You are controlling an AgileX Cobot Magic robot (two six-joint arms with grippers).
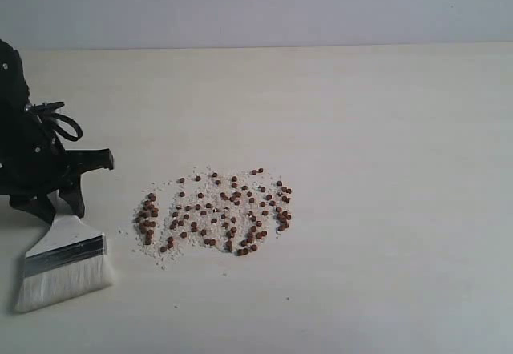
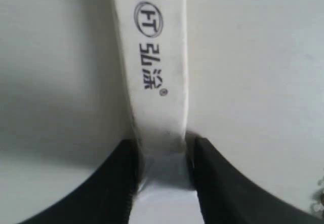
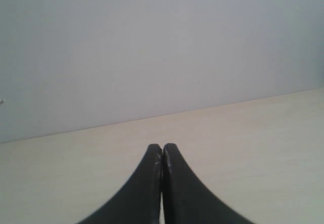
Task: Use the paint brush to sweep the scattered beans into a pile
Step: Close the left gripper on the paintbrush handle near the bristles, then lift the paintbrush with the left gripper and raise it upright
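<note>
Left wrist view: left hand (image 2: 163,158) grips the paint brush (image 1: 64,262) handle by the ferrule, jaws snug around it. Bristles look down on the desk (image 1: 385,130) just beyond the hand. The beans (image 1: 216,210) are spread loosely off to its side, untouched. I'd keep the bristles flat, start outside the spread and stroke inward lightly. Right hand (image 3: 162,150) is fully closed and empty.

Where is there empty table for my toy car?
The stretch right of the beans is bare, and the strip between them and the back wall. It's crowded on the left, where the left end effector holds the paint brush.
</note>
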